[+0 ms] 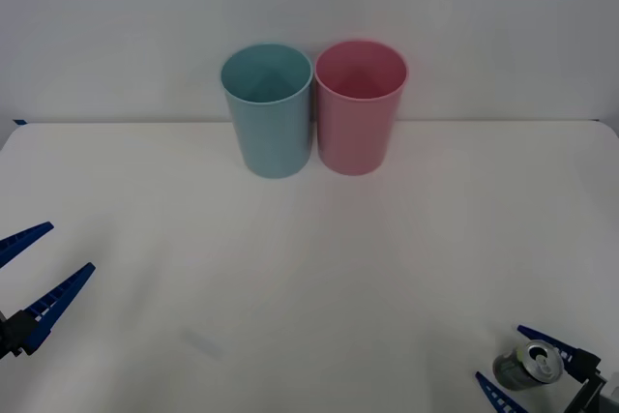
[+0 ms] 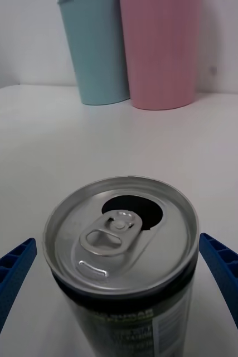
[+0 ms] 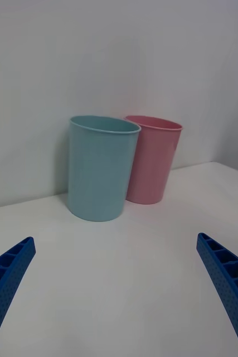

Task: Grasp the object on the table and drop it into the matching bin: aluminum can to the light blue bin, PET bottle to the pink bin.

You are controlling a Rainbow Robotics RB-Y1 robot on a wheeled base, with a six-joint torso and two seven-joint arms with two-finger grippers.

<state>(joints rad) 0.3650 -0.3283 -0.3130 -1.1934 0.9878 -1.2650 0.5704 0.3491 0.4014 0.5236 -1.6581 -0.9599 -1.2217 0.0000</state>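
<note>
We are low at the near right corner of the table (image 1: 309, 258), and our right gripper (image 1: 530, 370) has its blue fingers (image 2: 224, 273) spread wide to either side of the aluminum can (image 1: 528, 367). There is a clear gap on both sides, so nothing is clamped; the can stands upright on the tabletop between them. From the right wrist view we look down at a slant on its silver lid: the mouth is open, the pull tab lies flat beside the hole, and the dark wall below carries white lettering.

Far across the table, by the wall, stand our two bins. The light blue bin (image 1: 268, 108) is on our left, the pink bin (image 1: 359, 105) on our right, side by side and touching or all but touching. Both are upright, and from the front view we see down into their mouths to bare inner walls.

Our left gripper (image 1: 34, 273) hangs off at the left edge, well apart from the can and bins, its fingers splayed open and holding nothing.
</note>
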